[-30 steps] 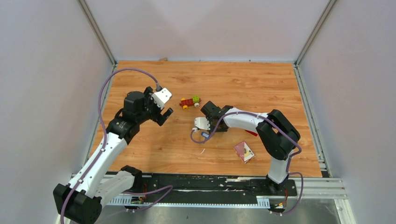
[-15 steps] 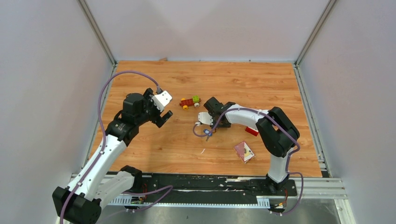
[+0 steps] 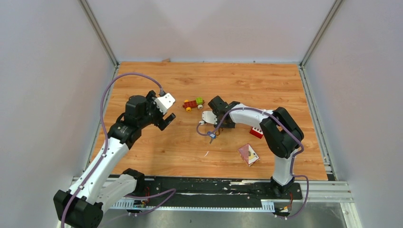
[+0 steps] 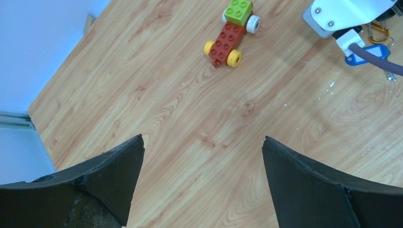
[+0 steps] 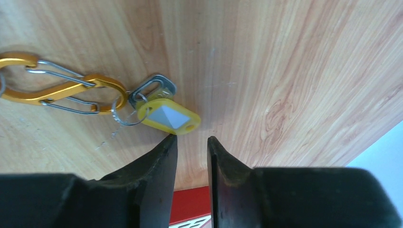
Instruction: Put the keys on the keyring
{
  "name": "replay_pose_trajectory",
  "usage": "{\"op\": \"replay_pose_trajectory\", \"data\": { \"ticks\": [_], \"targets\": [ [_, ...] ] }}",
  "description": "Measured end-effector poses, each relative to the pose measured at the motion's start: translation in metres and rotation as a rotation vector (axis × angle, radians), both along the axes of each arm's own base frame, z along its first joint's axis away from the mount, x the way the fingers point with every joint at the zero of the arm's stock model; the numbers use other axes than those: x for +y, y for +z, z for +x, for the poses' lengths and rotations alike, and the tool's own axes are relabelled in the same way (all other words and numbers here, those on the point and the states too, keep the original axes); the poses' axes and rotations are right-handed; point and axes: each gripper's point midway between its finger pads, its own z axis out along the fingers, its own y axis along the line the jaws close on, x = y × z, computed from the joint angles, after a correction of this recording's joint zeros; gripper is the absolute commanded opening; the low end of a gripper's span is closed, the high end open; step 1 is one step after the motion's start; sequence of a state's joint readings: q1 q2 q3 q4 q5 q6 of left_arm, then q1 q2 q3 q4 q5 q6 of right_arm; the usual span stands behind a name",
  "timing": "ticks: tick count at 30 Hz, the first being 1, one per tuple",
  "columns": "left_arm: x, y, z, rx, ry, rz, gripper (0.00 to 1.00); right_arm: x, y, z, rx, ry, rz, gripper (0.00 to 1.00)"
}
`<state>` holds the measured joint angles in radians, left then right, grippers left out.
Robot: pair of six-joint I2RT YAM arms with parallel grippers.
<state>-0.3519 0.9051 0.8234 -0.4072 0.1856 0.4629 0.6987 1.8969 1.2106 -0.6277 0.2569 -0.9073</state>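
The right gripper [image 5: 192,138], jaws slightly parted and empty, pointed at a yellow plastic-tagged key [image 5: 168,117] beside a gold wire keyring [image 5: 62,88] on the wood-grain tabletop [image 5: 285,71]; the left gripper [image 4: 202,142] jaws gaped empty, with a red-and-green brick car [image 4: 231,32] ahead.

Bright even light, soft shadows, sharp focus

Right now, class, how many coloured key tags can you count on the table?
2. The blue tag lies beside a purple cable; the yellow tag lies just ahead of the right claw, beside the gold clip. More may be hidden beneath the claw.
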Motion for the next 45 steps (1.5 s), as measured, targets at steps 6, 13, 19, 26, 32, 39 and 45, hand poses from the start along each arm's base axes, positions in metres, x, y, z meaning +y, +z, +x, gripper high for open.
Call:
{"op": "replay_pose_trajectory", "data": {
  "ticks": [6, 13, 19, 26, 32, 39, 45],
  "targets": [
    [0.002, 0.000, 0.001, -0.003, 0.011, 0.005, 1.00, -0.002, 0.005, 0.016, -0.029, -0.026, 0.016, 0.63],
    [0.006, 0.003, 0.002, -0.022, 0.033, 0.010, 1.00, -0.015, 0.015, 0.039, -0.084, -0.076, 0.033, 1.00],
    [0.016, 0.004, 0.009, -0.050, 0.096, 0.025, 1.00, -0.043, 0.021, 0.049, -0.095, -0.152, 0.039, 1.00],
    [0.034, 0.012, 0.022, -0.110, 0.223, 0.034, 1.00, -0.066, 0.057, 0.062, -0.164, -0.297, 0.158, 1.00],
    [0.046, 0.011, 0.028, -0.140, 0.312, 0.000, 1.00, -0.075, 0.113, 0.083, -0.284, -0.494, 0.384, 1.00],
    [0.070, 0.024, 0.037, -0.188, 0.458, -0.132, 1.00, -0.105, 0.164, 0.086, -0.372, -0.741, 0.616, 1.00],
    [0.086, 0.035, 0.047, -0.224, 0.503, -0.331, 1.00, -0.120, 0.198, 0.073, -0.419, -0.866, 0.785, 1.00]
  ]
}}
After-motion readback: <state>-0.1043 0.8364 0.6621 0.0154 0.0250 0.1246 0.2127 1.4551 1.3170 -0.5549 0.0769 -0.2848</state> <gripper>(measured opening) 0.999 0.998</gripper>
